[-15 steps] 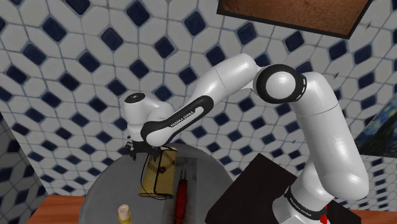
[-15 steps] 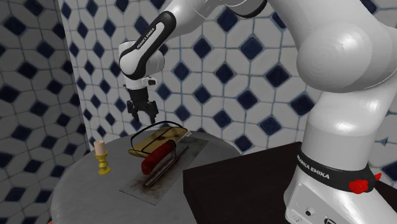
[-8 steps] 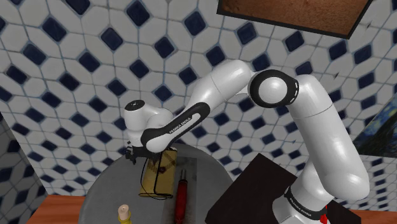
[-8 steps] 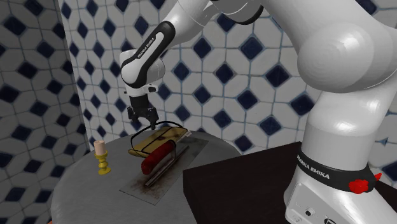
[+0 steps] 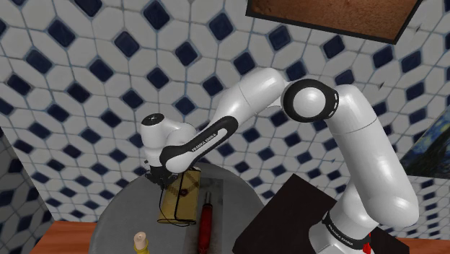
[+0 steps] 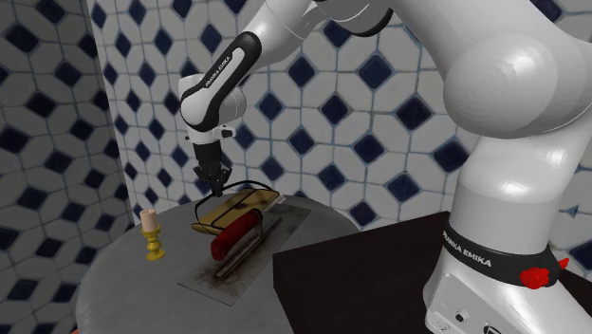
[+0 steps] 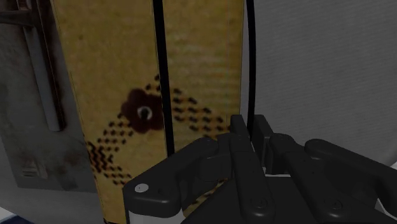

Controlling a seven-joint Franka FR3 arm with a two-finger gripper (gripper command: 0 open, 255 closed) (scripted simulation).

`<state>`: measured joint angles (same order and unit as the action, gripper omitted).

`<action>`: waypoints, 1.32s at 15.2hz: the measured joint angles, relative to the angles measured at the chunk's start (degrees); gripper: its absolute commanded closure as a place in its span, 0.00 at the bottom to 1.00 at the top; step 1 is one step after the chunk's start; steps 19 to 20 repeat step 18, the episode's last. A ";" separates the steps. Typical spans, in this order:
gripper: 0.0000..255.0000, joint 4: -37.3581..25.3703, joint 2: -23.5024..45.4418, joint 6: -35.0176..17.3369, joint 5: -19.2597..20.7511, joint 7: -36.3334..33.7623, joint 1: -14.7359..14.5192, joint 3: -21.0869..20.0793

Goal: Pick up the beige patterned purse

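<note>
- end effector (image 6: 211, 180) is pointing straight down over the round grey worktop (image 6: 123, 294), hanging low over one end of the beige patterned purse (image 6: 249, 201)
- its fingers are pulled almost all the way together, just a sliver of a gap, and in the wrist view a thin black strap (image 7: 250, 57) of the purse runs right into that gap
- looks to me like the end effector (image 7: 250, 127) is pinched on that strap, though I can't really make out the pads touching it
- the purse (image 7: 121, 76) lies flat directly under the end effector, tan with a dark flower-ish motif and dotted lines. A second black strap line runs along it, beside the one between the fingers
- in the shoulder view the end effector (image 5: 160, 177) sits at the far end of the purse (image 5: 182, 196), and the bag stretches away from it toward the camera
- a red-handled tool (image 6: 235, 232) lies just beside the purse, on the side away from the end effector
- the tool rests on a rusty-looking grey sheet (image 6: 242, 266) on the worktop, the purse mostly beside it
- a candle in a little yellow holder (image 6: 150, 232) stands upright, well apart from the end effector, nearer the worktop's edge
- the dark stand (image 6: 360, 275) is off to the right, next to the worktop
</note>
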<state>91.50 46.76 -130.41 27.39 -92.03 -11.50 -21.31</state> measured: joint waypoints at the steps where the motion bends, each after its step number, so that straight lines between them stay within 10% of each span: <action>1: 1.00 0.00 0.00 0.00 0.00 0.00 0.00 0.00; 20: 1.00 0.95 -7.36 6.26 -3.04 2.02 1.70 -2.56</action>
